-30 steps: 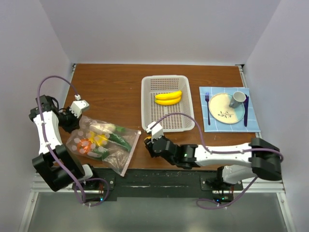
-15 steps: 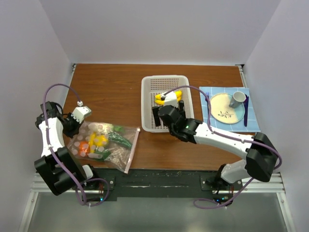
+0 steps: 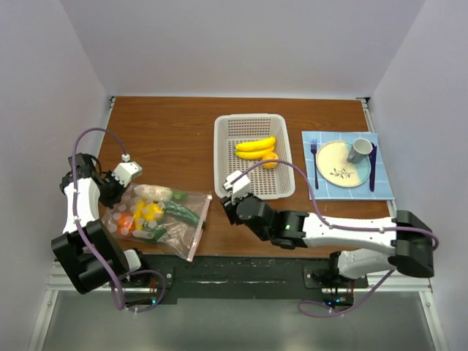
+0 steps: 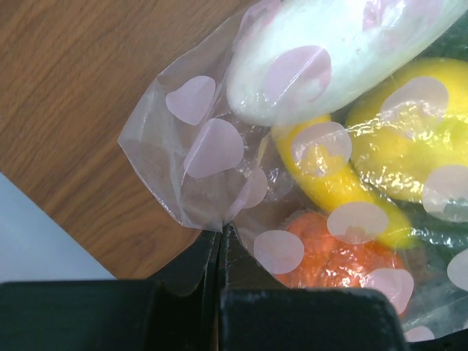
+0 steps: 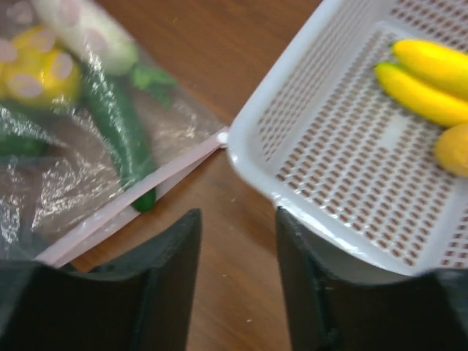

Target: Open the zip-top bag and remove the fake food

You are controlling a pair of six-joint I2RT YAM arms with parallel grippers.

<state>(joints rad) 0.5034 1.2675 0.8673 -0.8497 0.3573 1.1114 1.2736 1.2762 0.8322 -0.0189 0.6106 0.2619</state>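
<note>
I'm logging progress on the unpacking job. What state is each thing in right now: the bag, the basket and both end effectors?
zip-top bag: lying flat on the table, fake food inside; zip open or shut unclear.
basket: holds the banana and lemon.
left end effector: shut on the bag's corner.
right end effector: open, empty, between bag and basket.

zip-top bag [image 3: 183, 234] left, banana [image 3: 255, 145] in basket [image 3: 263, 183]
</note>
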